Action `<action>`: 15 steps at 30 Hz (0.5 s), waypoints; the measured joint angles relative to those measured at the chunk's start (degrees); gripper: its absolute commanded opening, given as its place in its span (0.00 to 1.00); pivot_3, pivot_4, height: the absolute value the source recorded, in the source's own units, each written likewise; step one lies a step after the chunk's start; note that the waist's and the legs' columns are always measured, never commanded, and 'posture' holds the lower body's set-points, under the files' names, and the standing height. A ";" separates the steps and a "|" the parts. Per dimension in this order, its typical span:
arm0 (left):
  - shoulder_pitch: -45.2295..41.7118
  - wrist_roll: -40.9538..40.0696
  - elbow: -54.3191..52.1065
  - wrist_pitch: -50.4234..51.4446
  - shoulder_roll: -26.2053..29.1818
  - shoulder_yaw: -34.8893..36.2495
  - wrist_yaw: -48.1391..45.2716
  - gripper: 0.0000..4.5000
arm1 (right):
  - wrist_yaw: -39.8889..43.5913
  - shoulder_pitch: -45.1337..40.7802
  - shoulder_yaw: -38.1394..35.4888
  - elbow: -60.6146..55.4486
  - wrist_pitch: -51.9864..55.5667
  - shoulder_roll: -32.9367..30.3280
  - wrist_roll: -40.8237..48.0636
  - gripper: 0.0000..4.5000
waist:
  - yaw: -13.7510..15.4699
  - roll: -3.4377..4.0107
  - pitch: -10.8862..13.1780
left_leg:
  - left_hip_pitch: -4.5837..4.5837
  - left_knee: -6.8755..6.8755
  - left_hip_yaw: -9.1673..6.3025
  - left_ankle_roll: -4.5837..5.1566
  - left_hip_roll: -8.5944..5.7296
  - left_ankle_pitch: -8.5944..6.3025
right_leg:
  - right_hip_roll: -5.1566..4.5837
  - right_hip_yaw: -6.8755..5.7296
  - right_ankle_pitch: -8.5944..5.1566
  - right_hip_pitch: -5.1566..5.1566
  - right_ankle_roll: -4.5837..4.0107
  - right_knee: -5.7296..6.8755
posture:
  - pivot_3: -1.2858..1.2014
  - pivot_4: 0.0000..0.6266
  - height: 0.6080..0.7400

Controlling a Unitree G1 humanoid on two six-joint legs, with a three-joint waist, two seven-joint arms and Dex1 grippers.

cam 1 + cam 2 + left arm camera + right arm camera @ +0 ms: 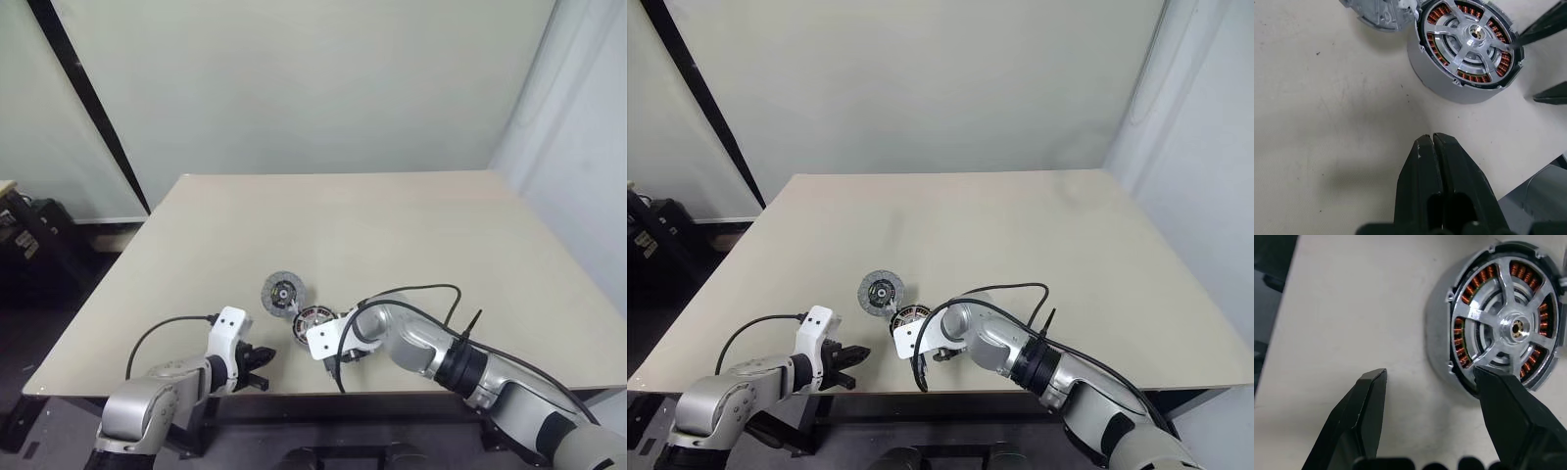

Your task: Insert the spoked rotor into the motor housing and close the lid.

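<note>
- Right gripper (pixel 1427 418) stands with its two black fingers spread apart over the table near its front edge; one fingertip (pixel 1486 379) touches the rim of the motor housing (pixel 1501 325), the other hangs over bare tabletop, and nothing is held.
- Left gripper (pixel 1432 147) has its fingers pressed together, empty, its tips pointing toward the motor housing and a little short of it.
- Spoked rotor (pixel 1471 36) sits inside the motor housing, its flat face and central hub turned upward, spokes fanning out over the ring of copper windings.
- Housing and rotor lie flat on the table (pixel 411 225), so their round axis stands upright; being round, they show no long axis along the surface.
- Lid (pixel 282 292) lies just beside the housing on the far-left side, its face with the dark centre up; whether the two touch is unclear.
- Tabletop is plain pale beige.
- Behind it rises a light wall with a dark diagonal strip (pixel 88 108) at left.
</note>
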 measured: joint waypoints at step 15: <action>-0.01 0.08 0.00 -1.00 -0.25 0.00 -0.02 0.00 | -1.52 0.84 -1.65 2.30 -1.54 2.18 -2.00 0.03 | 0.00 -0.03 -0.03 | 0.05 0.01 -0.02 -0.05 0.03 0.05 | 0.03 0.01 0.01 0.03 -0.02 0.07 | 0.52 0.00 1.00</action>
